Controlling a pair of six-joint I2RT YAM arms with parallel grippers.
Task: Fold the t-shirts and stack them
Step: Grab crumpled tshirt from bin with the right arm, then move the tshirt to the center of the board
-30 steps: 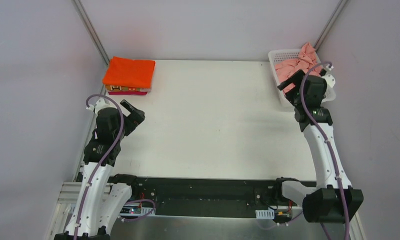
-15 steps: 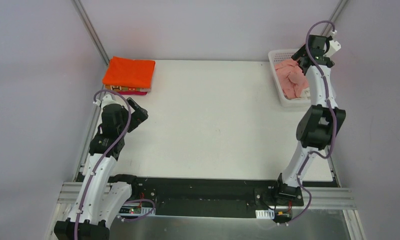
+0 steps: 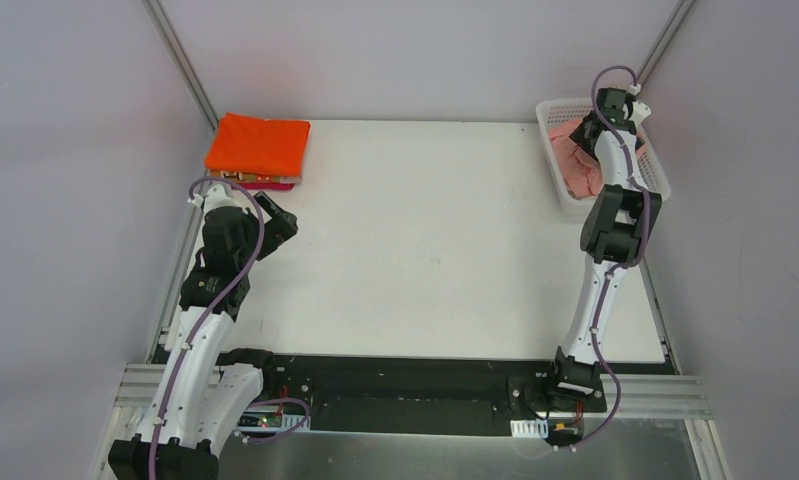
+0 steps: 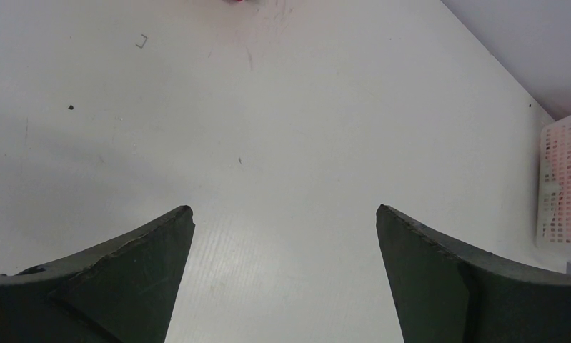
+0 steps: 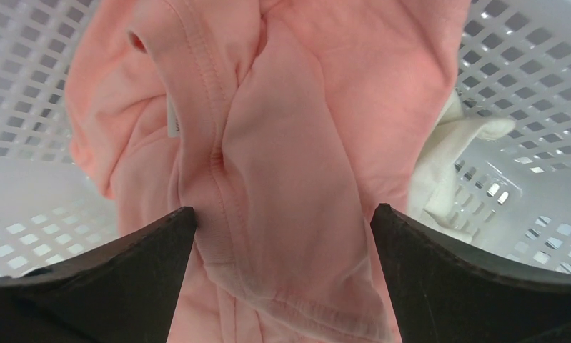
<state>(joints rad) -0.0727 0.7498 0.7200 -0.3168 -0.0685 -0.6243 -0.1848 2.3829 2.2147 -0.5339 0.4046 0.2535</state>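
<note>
While my left arm keeps the pose it had half a second ago, my right arm has come down from high over the far right corner and now reaches into the white lattice basket point(image 3: 550, 110). A second ago that arm already had its gripper over the basket.

Right gripper point(image 5: 282, 209): jaws spread wide, holding nothing, poised just above the crumpled salmon pink t-shirt point(image 5: 296, 143), which fills the middle of the basket. A cream-white shirt point(image 5: 447, 157) shows at the pink one's right edge, mostly covered by it. Lattice walls close in on both sides. From above, my own forearm hides much of the basket's contents.

Left gripper point(image 4: 283, 208): jaws likewise wide apart and empty, over bare table point(image 3: 425, 230) near the left edge.

Folded stack, far left corner of the table: orange t-shirt point(image 3: 259, 143) on top, a magenta shirt point(image 3: 265, 185) showing as a strip at the bottom. It lies just beyond my left gripper, well apart from the basket.
</note>
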